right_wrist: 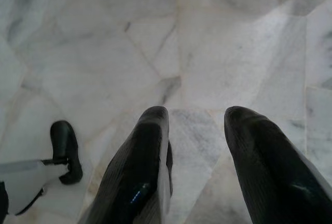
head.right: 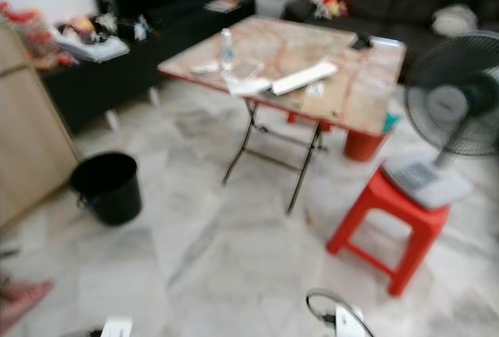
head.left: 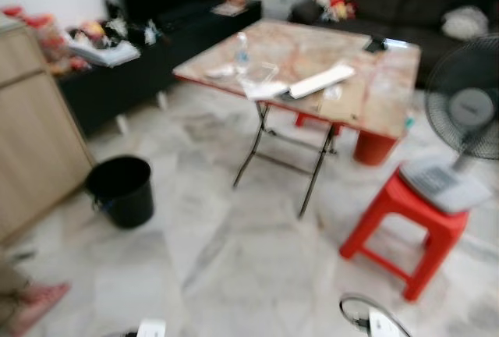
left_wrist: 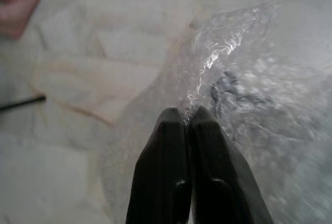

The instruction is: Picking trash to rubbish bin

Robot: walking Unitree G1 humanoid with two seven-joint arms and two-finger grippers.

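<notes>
**Plastic wrap pinched, bin off to the left**

The left gripper (left_wrist: 188, 117) is pressed together on a crumpled clear plastic wrap (left_wrist: 249, 94), held low above the marble floor (head.left: 257, 267). The wrap is judged light, soft and slippery; a bunched fold is best gripped. The black rubbish bin (head.left: 121, 190) is seen at left. The right gripper (right_wrist: 197, 130) hangs spread.
</notes>
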